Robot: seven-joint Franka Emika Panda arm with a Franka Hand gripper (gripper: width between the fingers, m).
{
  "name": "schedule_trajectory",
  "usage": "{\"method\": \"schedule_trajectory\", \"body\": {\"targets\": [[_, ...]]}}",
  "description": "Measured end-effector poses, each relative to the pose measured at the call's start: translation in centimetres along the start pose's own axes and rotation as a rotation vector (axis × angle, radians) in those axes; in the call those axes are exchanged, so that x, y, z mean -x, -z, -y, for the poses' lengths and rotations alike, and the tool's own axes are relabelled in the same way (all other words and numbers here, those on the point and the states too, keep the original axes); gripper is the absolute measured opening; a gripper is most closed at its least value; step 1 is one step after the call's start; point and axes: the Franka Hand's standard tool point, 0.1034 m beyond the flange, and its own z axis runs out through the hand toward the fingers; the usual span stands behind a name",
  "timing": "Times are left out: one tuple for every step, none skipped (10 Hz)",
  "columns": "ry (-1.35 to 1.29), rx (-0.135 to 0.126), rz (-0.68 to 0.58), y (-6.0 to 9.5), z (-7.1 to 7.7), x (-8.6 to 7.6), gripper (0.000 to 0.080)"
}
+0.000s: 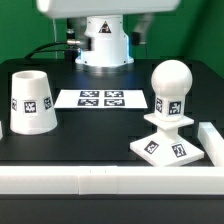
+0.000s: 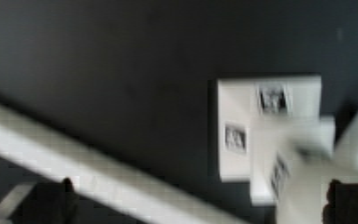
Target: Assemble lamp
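**Bulb's on the base, shade up next**

On the black desk (image 1: 95, 130), the base (image 1: 168, 150) sits at four o'clock with the bulb (image 1: 170, 92) upright on it. The shade (image 1: 32, 100) waits at nine o'clock, well apart. The hand's (image 2: 197, 200) fingers (image 2: 46, 198) look spread wide, empty. My read: fetch the shade.

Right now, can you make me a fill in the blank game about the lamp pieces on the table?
1. The bulb stands upright on the square ____.
2. The shade sits apart, toward the exterior view's ____.
3. The marker board lies flat between the shade and the ____.
4. The table is coloured ____.

Missing words: base; left; bulb; black
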Motion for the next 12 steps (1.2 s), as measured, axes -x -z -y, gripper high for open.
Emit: {"method": "schedule_trajectory", "body": {"targets": [[0.017, -0.004, 0.008, -0.4, -1.1, 1.5, 0.0698], [0.036, 0.003, 0.000, -1.3, -2.3, 2.9, 0.0698], [0.033, 0.007, -0.005, -2.0, -3.2, 3.9, 0.0698], [0.031, 0.006, -0.005, -1.8, -2.9, 3.6, 0.0698], [0.039, 0.006, -0.006, -1.8, -2.7, 3.4, 0.0698], [0.038, 0.006, -0.005, -1.9, -2.8, 3.5, 0.0698], [0.038, 0.006, -0.005, -1.9, -2.8, 3.5, 0.0698], [0.040, 0.006, -0.005, -1.9, -2.8, 3.6, 0.0698], [0.046, -0.002, 0.004, -2.4, -2.8, 5.0, 0.0698], [0.050, -0.010, 0.015, -2.5, -2.7, 6.7, 0.0698], [0.063, -0.018, 0.020, -2.9, -2.6, 8.1, 0.0698], [0.082, -0.017, 0.020, -3.6, -2.7, 9.7, 0.0698]]}}
